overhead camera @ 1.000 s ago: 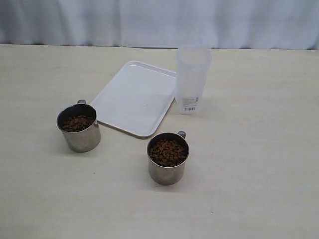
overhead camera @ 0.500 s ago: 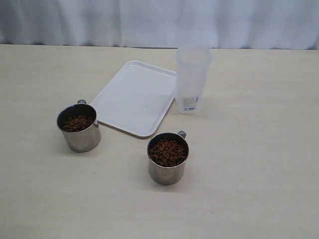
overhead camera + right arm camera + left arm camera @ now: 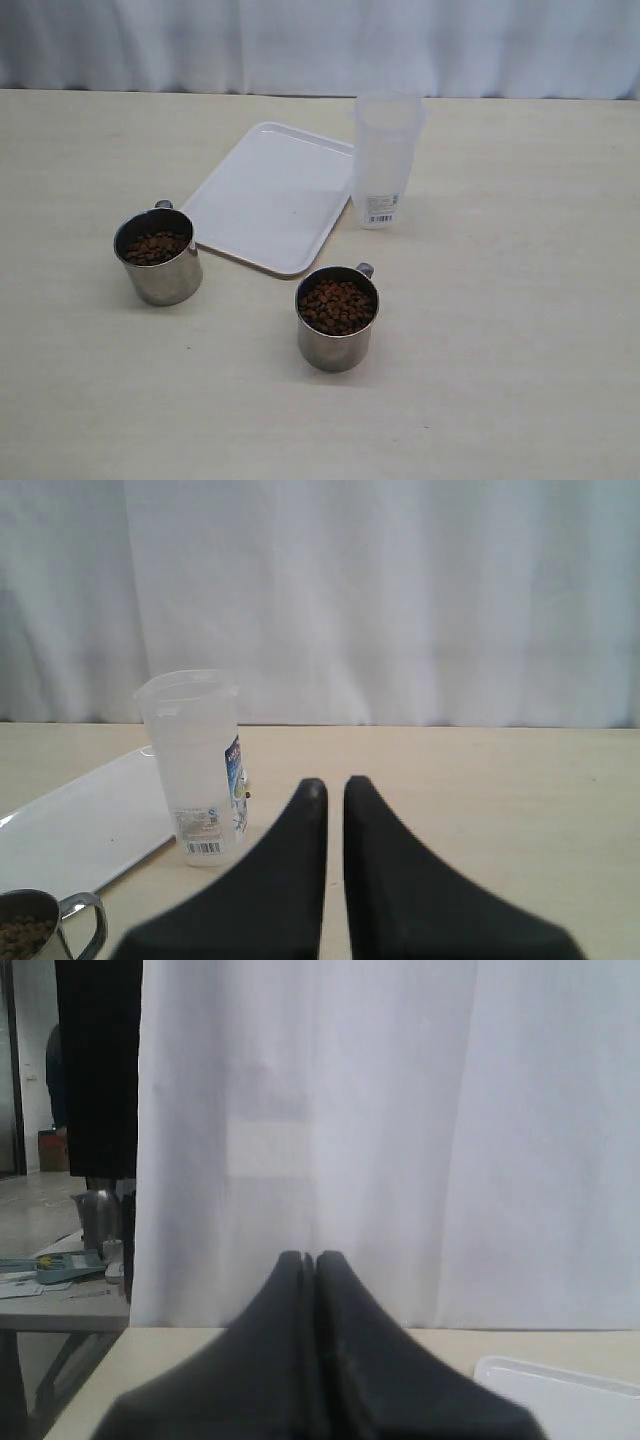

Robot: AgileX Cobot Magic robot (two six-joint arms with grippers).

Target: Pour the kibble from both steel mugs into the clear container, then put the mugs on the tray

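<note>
2 steel mugs are seen upright on the pale surface (image 3: 520,330), each holding kibble: 1 (image 3: 158,257) toward the left edge, with kibble (image 3: 155,247) low inside, and 1 (image 3: 337,318) nearer the front edge, filled with kibble (image 3: 337,305) almost to the rim. A white tray (image 3: 270,195) lies toward the back edge, and the clear container (image 3: 385,160) stands at its right side. The left end effector (image 3: 310,1257) is pressed together. The right end effector (image 3: 334,785) is all but together, with only a thin slit showing and nothing held.
</note>
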